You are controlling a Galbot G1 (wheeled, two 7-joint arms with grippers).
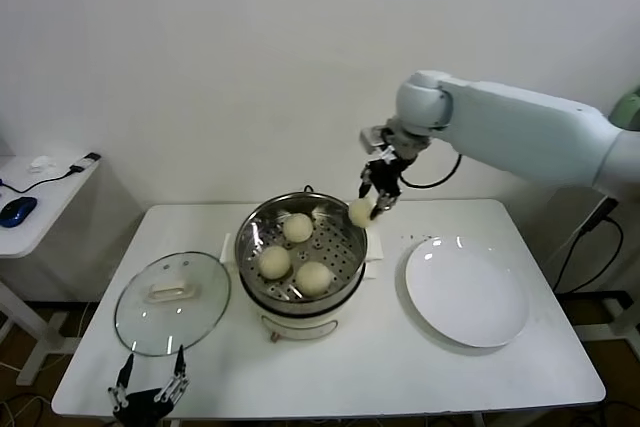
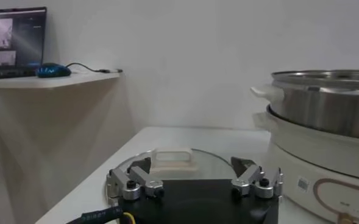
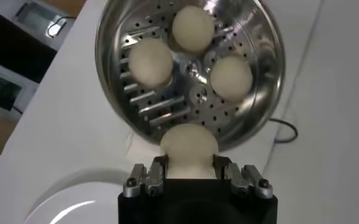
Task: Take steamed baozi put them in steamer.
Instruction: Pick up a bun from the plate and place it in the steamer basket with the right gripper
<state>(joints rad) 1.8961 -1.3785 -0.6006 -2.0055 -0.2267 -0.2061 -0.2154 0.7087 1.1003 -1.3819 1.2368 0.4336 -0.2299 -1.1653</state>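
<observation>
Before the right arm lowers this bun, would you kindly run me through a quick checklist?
1. Right hand shut on the fourth baozi: ok.
2. Baozi above the steamer rim, not yet over the tray: not ok.
3. Free tray spot beside the three buns: ok.
4. Glass lid off and lying aside: ok.
5. Left hand open, parked at the table's near edge: ok.
6. White plate emptied: ok.
</observation>
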